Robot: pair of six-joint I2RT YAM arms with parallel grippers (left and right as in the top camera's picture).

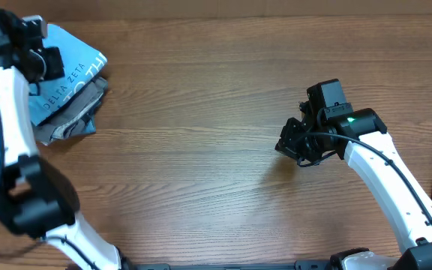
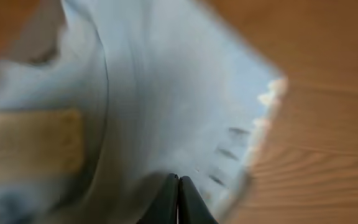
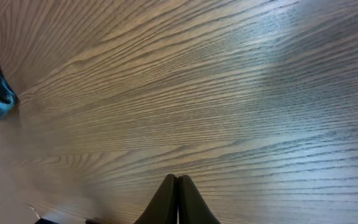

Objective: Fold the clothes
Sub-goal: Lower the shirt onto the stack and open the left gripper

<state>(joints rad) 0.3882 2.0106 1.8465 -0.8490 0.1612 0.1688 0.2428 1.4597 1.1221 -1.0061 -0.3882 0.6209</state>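
Blue T-shirt (image 1: 70,73) — atop grey garment (image 1: 67,124)

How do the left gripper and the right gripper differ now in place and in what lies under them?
The left gripper hangs over the folded light blue T-shirt; the right gripper over bare wooden table. The left gripper is at the table's far left corner; the right gripper right of the middle. Both are shut, fingers together.
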